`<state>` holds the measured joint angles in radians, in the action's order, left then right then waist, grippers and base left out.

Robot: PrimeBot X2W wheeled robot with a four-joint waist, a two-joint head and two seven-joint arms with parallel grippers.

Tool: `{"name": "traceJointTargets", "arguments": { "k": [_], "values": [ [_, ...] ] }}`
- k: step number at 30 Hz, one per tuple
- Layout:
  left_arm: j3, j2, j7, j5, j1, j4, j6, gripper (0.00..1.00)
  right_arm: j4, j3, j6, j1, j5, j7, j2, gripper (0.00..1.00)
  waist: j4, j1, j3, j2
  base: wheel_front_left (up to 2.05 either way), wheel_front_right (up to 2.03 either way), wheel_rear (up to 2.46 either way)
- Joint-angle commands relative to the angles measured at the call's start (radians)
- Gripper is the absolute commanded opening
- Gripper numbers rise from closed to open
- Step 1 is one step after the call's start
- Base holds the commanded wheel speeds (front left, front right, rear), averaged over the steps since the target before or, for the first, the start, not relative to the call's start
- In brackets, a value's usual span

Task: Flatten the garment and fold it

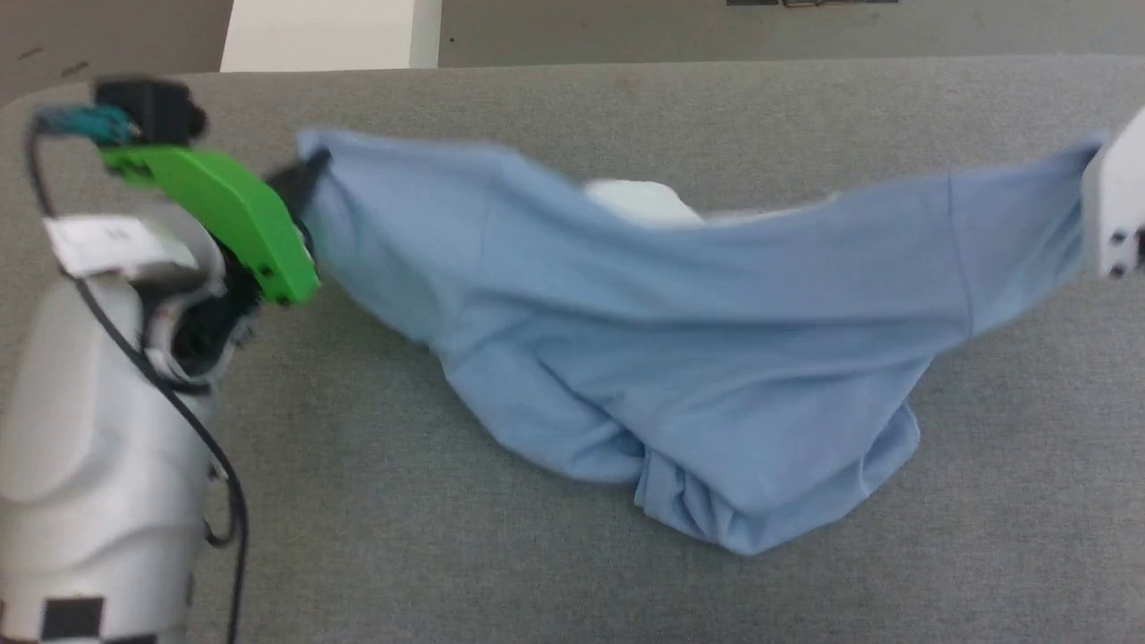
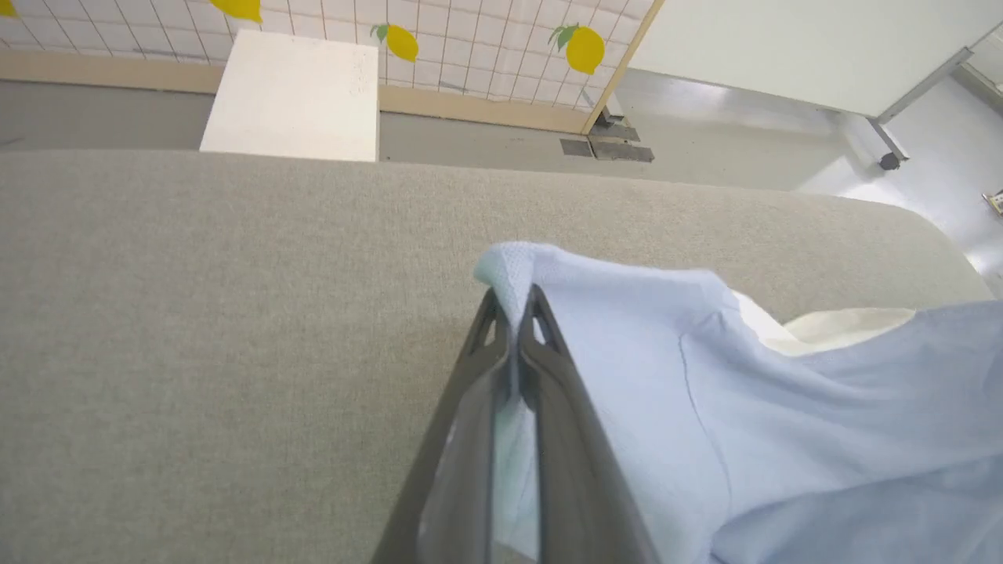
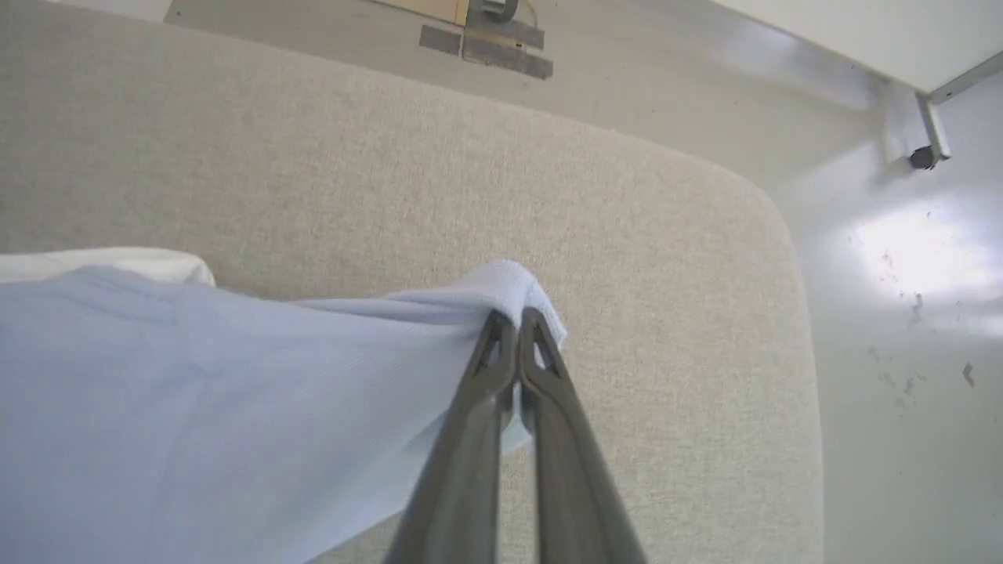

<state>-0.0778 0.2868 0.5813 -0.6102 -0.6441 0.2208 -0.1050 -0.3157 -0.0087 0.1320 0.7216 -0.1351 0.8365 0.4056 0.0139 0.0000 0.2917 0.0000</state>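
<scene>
Bright, even, diffuse light; no hard shadows. Head view soft: motion blur along the garment (image 1: pixel 680 358) edges and the green bracket (image 1: pixel 224 206). Faint shadow beneath the garment. Wrist views sharper; the table (image 2: pixel 196 313) edge bows from wide-angle distortion. Glare patch on the floor (image 3: pixel 909 251).

The garment (image 1: pixel 680 358) spans the table (image 1: pixel 447 555), left gripper (image 2: pixel 513 301) at its nine o'clock end, right gripper (image 3: pixel 513 317) at three o'clock, bulk toward six o'clock.

White forearm (image 1: pixel 80 420), green bracket (image 1: pixel 224 210), black cable (image 1: pixel 237 514), dark left pincer (image 2: pixel 515 305).
</scene>
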Motion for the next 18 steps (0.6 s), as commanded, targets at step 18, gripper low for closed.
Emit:
{"name": "traceJointTargets", "arguments": {
  "k": [18],
  "values": [
    [0.157, 0.066, -0.322, 0.134, -0.604, 0.006, 0.198, 0.0, -0.028, 0.003, -0.001, 0.668, 0.22, -0.408, -0.037, 0.0, -0.032, 0.0, 0.205, 0.0, 0.0, 0.0, 0.0]
  ]
}}
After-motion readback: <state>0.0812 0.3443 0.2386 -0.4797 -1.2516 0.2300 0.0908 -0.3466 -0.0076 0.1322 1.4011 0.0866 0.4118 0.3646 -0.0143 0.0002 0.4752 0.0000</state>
